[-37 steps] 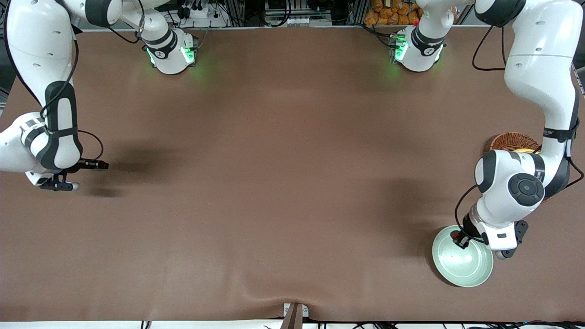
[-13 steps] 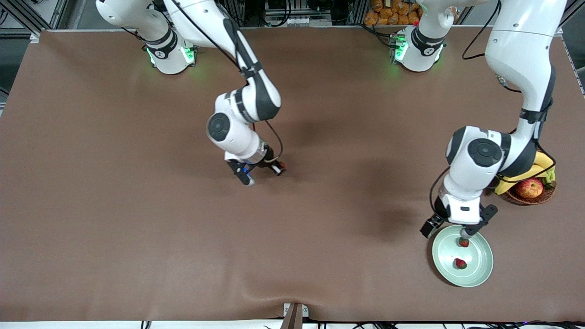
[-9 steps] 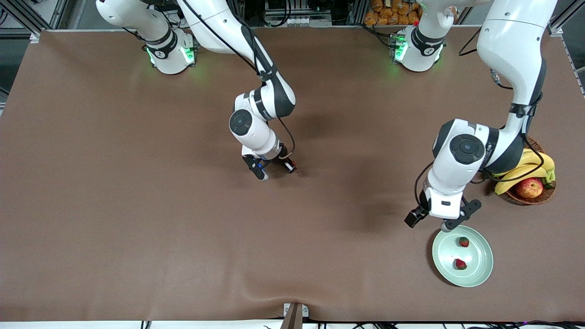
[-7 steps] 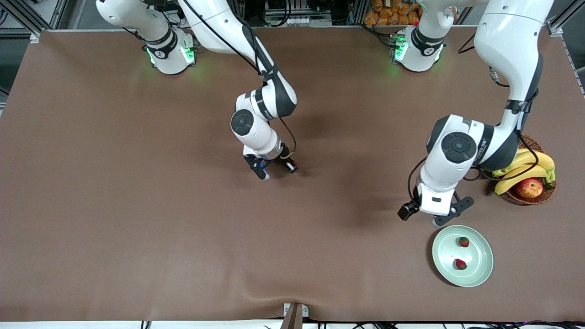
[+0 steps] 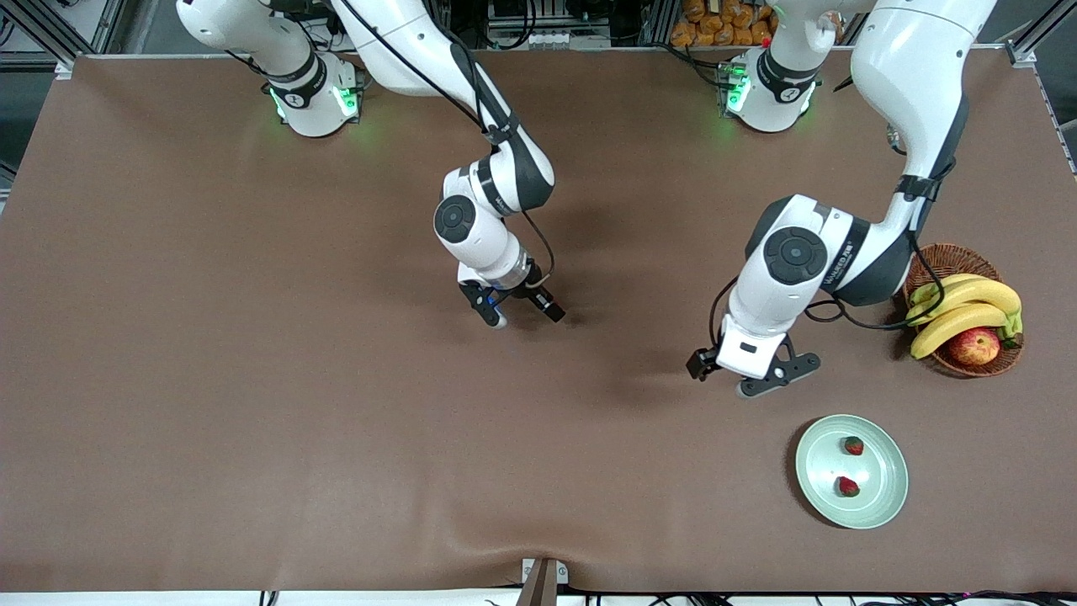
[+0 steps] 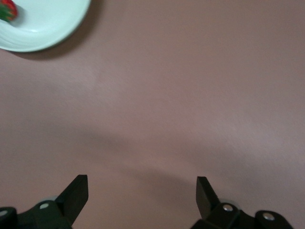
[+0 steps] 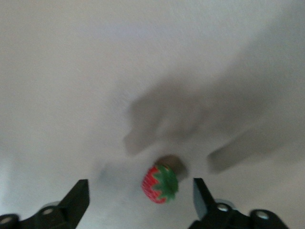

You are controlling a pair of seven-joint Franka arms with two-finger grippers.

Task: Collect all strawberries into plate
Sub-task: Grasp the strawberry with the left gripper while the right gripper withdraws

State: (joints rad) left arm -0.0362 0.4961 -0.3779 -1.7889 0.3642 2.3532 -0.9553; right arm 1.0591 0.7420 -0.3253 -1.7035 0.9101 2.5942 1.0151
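Brown cloth-covered table [image 5: 252, 379], mostly bare. Toward the left arm's end sits the plate [image 5: 879, 501], just nearer the front camera than the left gripper [image 5: 761, 383], whose open fingers hang over bare cloth. The basket [image 5: 942, 257] rests farther from the camera than the plate, beside the left arm's wrist. Near the middle, one strawberry [image 7: 160, 184] lies directly on the cloth, right beneath the right gripper [image 7: 138, 200], between its spread fingers. A fold wrinkles the cloth at the camera-side edge.

Third strawberry [image 7: 160, 183] hidden under right arm in front view; plate [image 6: 43, 28] edge-cropped in left wrist view.
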